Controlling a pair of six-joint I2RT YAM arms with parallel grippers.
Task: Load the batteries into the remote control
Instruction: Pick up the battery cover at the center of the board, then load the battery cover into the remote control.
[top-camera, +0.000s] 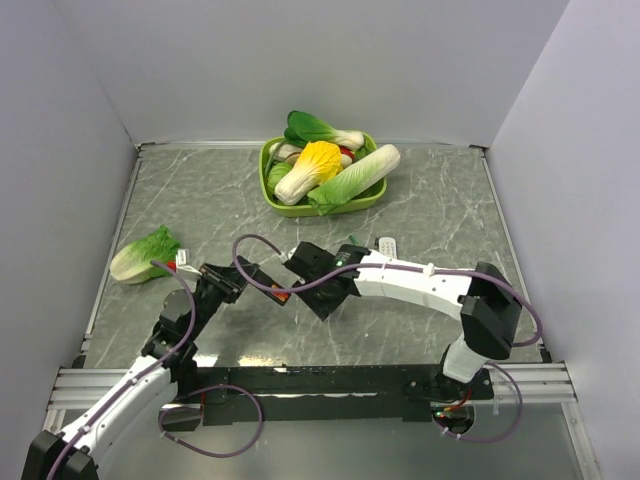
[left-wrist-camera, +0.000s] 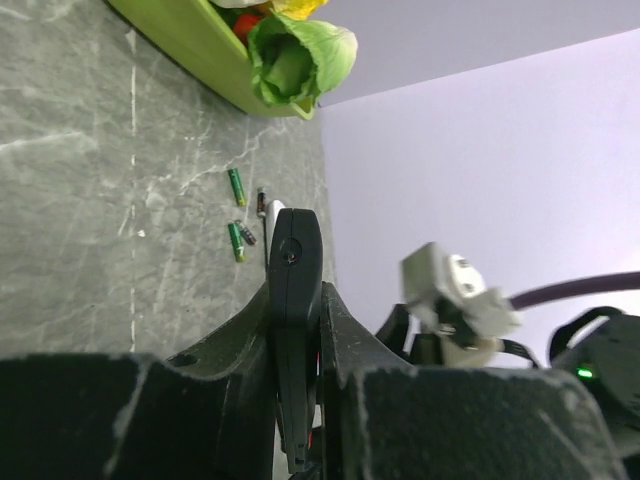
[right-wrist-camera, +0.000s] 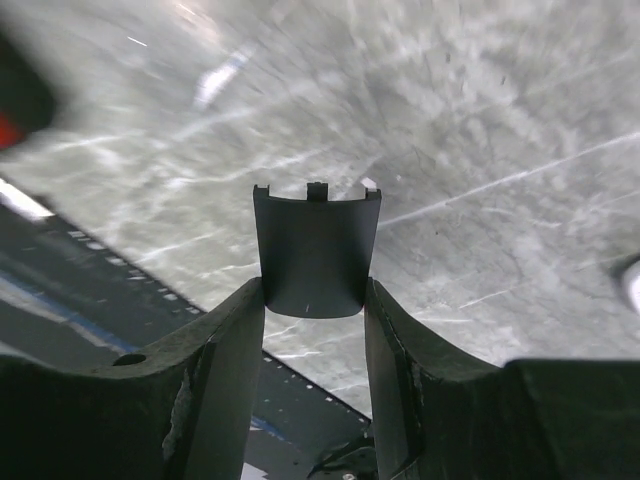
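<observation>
My left gripper (top-camera: 232, 282) (left-wrist-camera: 300, 305) is shut on the slim black remote control (top-camera: 265, 288) (left-wrist-camera: 294, 300) and holds it edge-on above the table, with a red patch at its far end. My right gripper (top-camera: 322, 293) (right-wrist-camera: 313, 300) is shut on the small black battery cover (right-wrist-camera: 315, 250), just right of the remote's far end and above the table. Batteries with green and red wrapping (left-wrist-camera: 236, 186) (left-wrist-camera: 237, 241) (left-wrist-camera: 262, 202) lie loose on the table beyond the remote.
A green bowl (top-camera: 357, 204) (left-wrist-camera: 190, 50) of toy vegetables stands at the back centre. A loose toy lettuce (top-camera: 145, 255) lies at the left. A white remote (top-camera: 387, 246) lies behind my right arm. A black strip edges the table's front.
</observation>
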